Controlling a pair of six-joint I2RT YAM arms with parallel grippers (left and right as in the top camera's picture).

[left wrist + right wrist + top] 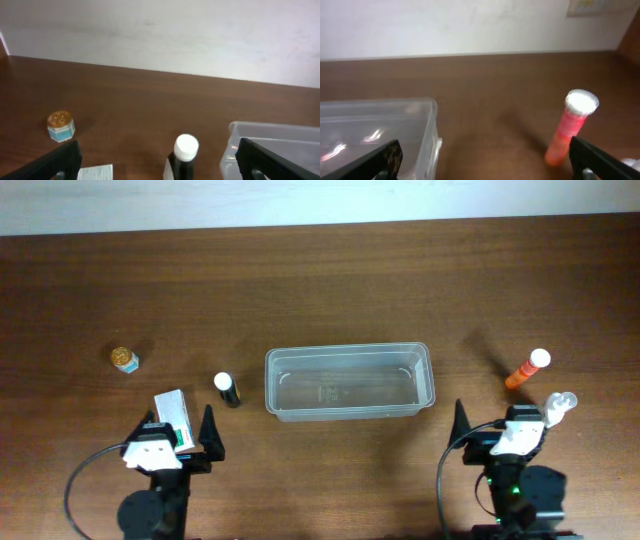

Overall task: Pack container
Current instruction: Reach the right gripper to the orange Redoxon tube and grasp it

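The clear, empty container (348, 382) sits mid-table; it also shows in the left wrist view (272, 145) and the right wrist view (375, 132). A black bottle with a white cap (227, 389) stands left of it, between my left fingers' line of sight (184, 159). An orange tube with a white cap (527, 369) stands at the right (569, 126). My left gripper (195, 438) is open and empty near the front edge. My right gripper (480, 432) is open and empty, also near the front.
A small jar with a gold lid (124, 360) stands at the far left (60, 125). A white box (172, 411) lies by the left gripper. A small white bottle (559, 404) lies beside the right gripper. A pale wall (160, 35) borders the table's far edge.
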